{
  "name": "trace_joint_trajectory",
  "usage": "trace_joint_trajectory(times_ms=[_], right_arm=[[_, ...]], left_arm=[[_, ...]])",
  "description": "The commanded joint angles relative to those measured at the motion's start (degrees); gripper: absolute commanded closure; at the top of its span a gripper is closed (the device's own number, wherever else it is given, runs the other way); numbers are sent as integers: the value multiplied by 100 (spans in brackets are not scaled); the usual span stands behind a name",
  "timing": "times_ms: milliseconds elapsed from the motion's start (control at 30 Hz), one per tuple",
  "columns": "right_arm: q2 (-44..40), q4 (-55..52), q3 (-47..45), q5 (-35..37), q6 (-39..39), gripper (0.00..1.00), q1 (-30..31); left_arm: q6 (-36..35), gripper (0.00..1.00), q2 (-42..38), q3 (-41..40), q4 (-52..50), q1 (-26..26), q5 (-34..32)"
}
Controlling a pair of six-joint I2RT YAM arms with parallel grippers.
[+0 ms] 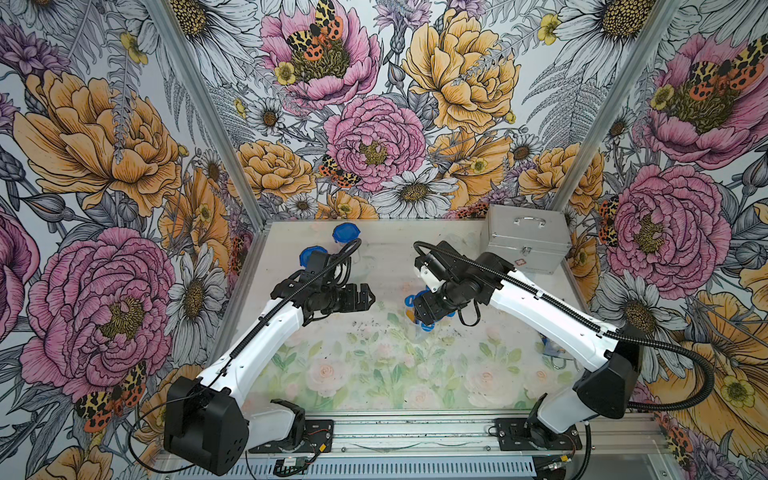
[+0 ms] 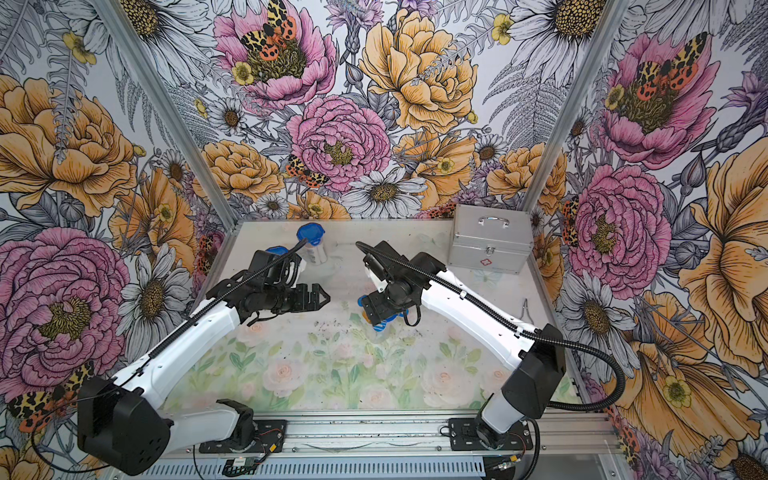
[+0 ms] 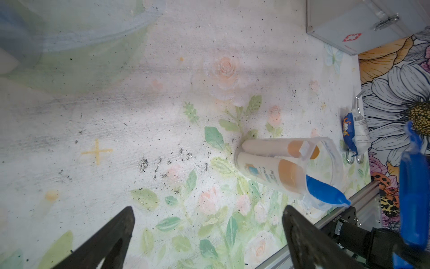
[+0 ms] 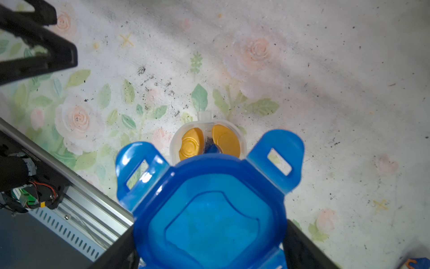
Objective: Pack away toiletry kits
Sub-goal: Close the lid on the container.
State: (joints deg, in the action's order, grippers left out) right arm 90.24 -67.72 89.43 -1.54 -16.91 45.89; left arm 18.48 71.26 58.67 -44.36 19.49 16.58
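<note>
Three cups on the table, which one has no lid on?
The centre cup, below the right hand: open top, gold caps showing, a blue lid held in that hand. The two back-left cups are lidded.

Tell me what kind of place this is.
Probably a robot test booth rather than a home: a left arm and right arm are bolted to a metal rail at the edge of a small table, boxed in by flower-printed walls on metal posts.
</note>
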Motion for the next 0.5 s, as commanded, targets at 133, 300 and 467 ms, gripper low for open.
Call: trace_joint_trajectory(times_ms=[133, 300, 467], right_arm=[[527, -232, 492, 229, 875, 41, 113], [862, -291, 731, 357, 1245, 41, 120], [1117, -456, 938, 365, 1593, 39, 118]], left_arm=[[22, 1, -295, -120, 18, -85, 154], [120, 1, -415, -146, 7, -85, 116], [187, 1, -433, -198, 7, -82, 148]])
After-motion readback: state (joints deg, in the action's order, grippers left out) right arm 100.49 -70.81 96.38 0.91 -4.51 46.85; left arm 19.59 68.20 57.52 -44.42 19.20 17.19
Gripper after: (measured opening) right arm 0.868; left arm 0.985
